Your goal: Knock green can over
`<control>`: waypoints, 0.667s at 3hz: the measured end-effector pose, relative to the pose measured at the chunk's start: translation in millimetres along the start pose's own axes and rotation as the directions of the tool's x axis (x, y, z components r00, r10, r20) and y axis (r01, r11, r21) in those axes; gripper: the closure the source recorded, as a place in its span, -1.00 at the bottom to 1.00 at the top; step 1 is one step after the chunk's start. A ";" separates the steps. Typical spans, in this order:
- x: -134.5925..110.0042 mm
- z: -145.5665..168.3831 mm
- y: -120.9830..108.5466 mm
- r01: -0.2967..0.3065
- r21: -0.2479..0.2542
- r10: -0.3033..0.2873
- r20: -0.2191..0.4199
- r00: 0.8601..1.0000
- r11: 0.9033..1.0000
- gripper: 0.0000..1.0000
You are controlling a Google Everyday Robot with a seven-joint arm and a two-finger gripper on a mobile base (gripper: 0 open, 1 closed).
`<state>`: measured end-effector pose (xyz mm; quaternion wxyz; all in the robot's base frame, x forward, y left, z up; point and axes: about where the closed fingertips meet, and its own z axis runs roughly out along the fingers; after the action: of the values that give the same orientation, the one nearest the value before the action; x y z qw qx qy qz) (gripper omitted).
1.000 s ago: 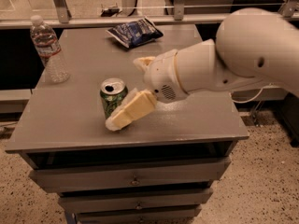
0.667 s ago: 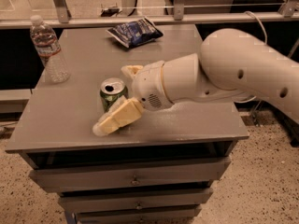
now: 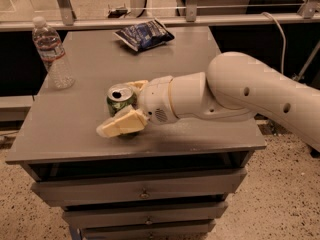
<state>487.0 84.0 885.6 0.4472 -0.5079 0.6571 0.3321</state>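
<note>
You have one green can (image 3: 120,97), one water bottle (image 3: 52,54) and one blue snack bag (image 3: 144,34) on the bench (image 3: 200,49), and your gripper (image 3: 119,109) is spread wide, straddling the upright can left of the bench's middle.

Left of centre: green can (image 3: 120,101) upright on grey cabinet top (image 3: 75,129), silver lid up. Gripper (image 3: 118,108) around it, coming in from the right edge on a thick white arm (image 3: 250,91); fingers spread, one pale finger (image 3: 122,125) low against the can's near side, the other just behind it. Upper left: clear water bottle (image 3: 52,54), upright, well apart. Top centre: dark blue snack bag (image 3: 145,34), lying flat. Below: drawers (image 3: 142,191) with small knobs.
</note>
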 end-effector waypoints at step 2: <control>4.9 -28.7 -28.1 -0.020 0.064 0.021 -0.012 1.000 0.998 0.55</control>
<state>506.5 49.2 892.5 0.4555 -0.4888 0.6753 0.3124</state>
